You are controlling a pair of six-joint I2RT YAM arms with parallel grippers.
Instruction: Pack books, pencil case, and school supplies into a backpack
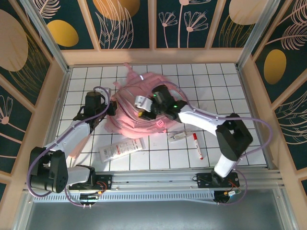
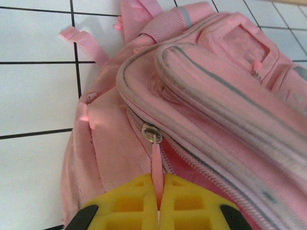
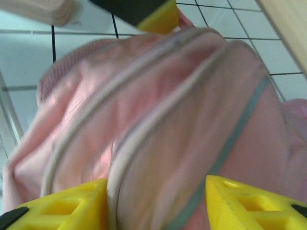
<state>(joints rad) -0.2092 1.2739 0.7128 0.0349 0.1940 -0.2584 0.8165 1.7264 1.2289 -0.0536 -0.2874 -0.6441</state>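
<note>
Backpack (image 2: 206,96) soft, floppy, best taken by seams or pulls: left gripper (image 2: 158,207) clamped on its pink zip pull (image 2: 156,165), right gripper (image 3: 157,191) jaws apart astride its zip ridge.

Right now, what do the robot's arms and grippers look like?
The left arm and right arm have white links, black joints and looping lavender cables. The left gripper and right gripper have blocky yellow fingers with square recesses.
</note>
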